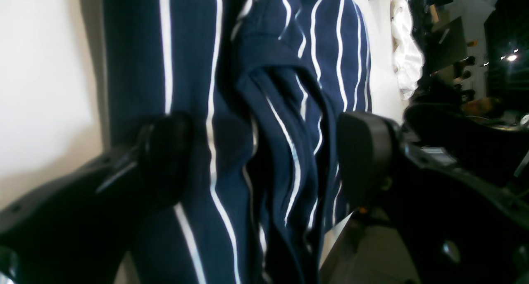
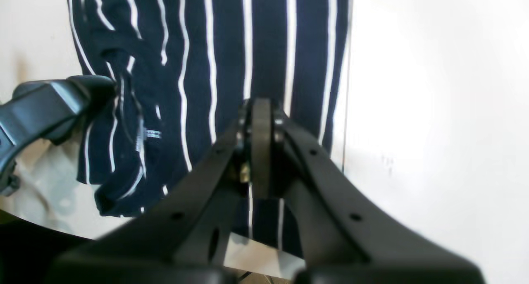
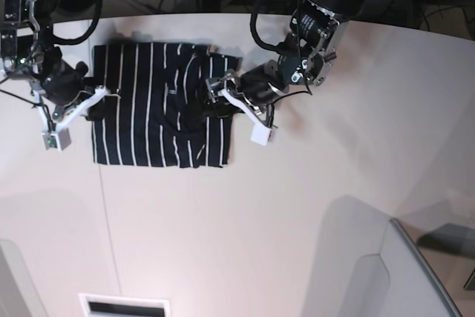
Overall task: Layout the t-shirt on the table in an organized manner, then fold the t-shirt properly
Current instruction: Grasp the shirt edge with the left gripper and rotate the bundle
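1. The t-shirt (image 3: 159, 113) lies on the table (image 3: 297, 206) toward the far left part of the base view, mostly flat, roughly rectangular, stripes running front to back
2. Its side toward my left arm isn't flat: a bunched ridge of fabric stands up there, with folds and a hem band visible in the left wrist view (image 1: 281, 122)
3. My left gripper (image 3: 220, 96) is released, jaws spread wide, straddling that bunched ridge; the two pads (image 1: 165, 151) sit either side of the cloth and I can't tell if either is touching it
4. My right gripper (image 2: 260, 147) is clenched tight at the opposite edge of the shirt, low over the cloth; whether a bit of the edge is pinched between the jaws I can't tell, they hide the contact spot
5. Step in hand, as I judge it: layout or an early fold, since the shirt is partly neat but one side is rumpled
6. Next move calls for closing my left jaws on the ridge, taking only the top layer, then lifting and drawing it out or across so it lies smooth
7. My right gripper should anchor its edge so the whole shirt doesn't slide
8. Risk: grabbing several layers at once and dragging the flat part out of shape
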### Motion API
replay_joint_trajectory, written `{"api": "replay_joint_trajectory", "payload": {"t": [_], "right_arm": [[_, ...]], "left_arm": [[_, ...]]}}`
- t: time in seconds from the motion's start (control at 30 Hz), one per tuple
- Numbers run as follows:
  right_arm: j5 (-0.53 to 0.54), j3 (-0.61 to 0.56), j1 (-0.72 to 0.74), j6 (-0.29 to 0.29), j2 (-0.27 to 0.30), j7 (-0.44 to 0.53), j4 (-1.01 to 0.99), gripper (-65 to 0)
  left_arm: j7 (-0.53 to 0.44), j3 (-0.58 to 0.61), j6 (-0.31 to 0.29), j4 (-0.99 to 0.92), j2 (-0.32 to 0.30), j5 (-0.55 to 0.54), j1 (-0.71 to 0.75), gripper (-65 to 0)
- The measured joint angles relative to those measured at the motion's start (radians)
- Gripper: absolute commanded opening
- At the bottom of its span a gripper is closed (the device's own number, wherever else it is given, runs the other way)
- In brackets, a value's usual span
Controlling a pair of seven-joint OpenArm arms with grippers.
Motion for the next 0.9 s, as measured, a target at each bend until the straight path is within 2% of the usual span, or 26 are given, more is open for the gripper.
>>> {"api": "replay_joint_trajectory", "payload": {"t": [0.1,0.17,0.2,0.27,0.37,0.43,0.7,0.9], "right_arm": [[0.0,0.002,-0.001,0.0,0.002,-0.001,0.0,-64.8],[0.0,0.002,0.0,0.0,0.002,0.0,0.0,-64.8],[0.0,0.001,0.0,0.0,0.001,0.0,0.0,-64.8],[0.0,0.001,0.0,0.003,0.0,0.0,0.0,-64.8],[0.0,0.001,0.0,0.003,-0.001,0.0,0.0,-64.8],[0.0,0.0,0.002,0.003,-0.003,-0.001,0.0,-64.8],[0.003,0.0,0.008,0.003,0.0,0.0,0.0,-64.8],[0.003,0.0,0.008,0.003,0.0,0.0,0.0,-64.8]], "left_arm": [[0.045,-0.076,0.01,0.113,-0.041,0.018,0.067,-12.7],[0.047,-0.142,0.095,0.175,-0.08,0.012,0.095,-12.2],[0.08,-0.16,0.136,0.191,-0.102,0.017,0.089,-12.2],[0.126,-0.186,0.173,0.203,-0.113,0.026,0.07,-12.2],[0.142,-0.175,0.169,0.193,-0.09,0.024,0.067,-12.2],[0.146,-0.167,0.136,0.157,-0.073,0.01,0.062,-12.2],[0.116,-0.172,0.13,0.038,0.013,-0.006,-0.01,-12.2],[0.131,-0.028,0.147,0.021,0.03,0.009,-0.053,-12.2]]}}
